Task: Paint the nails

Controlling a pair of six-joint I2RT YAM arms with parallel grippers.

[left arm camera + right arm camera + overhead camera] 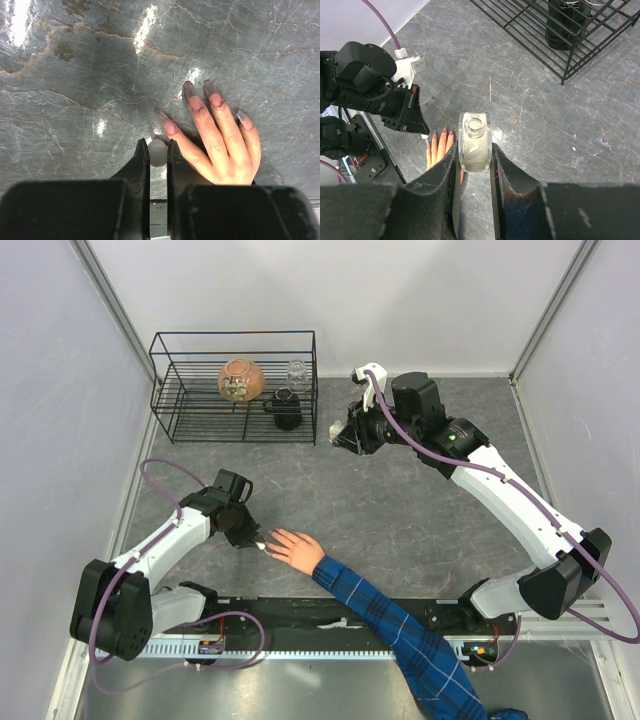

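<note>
Toward the far left corner of the table (400, 510) stands a black wire rack (235, 390) holding a brown pot (241, 379). Bare hand (293, 548) lies flat near the near edge, nails (195, 102) smeared dark. Right gripper (474, 150), raised mid-table, pinches an open clear bottle (475, 135). Left gripper (158, 147), low, pinches a small white knob (158, 154) just beside the index nail.

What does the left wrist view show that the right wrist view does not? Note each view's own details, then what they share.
Left wrist only: purplish smears on the nails, and a white cap pinched in the left gripper. Right wrist only: an uncapped clear bottle clamped in the right gripper, and the wire rack. Both: the hand flat on the grey table.
</note>
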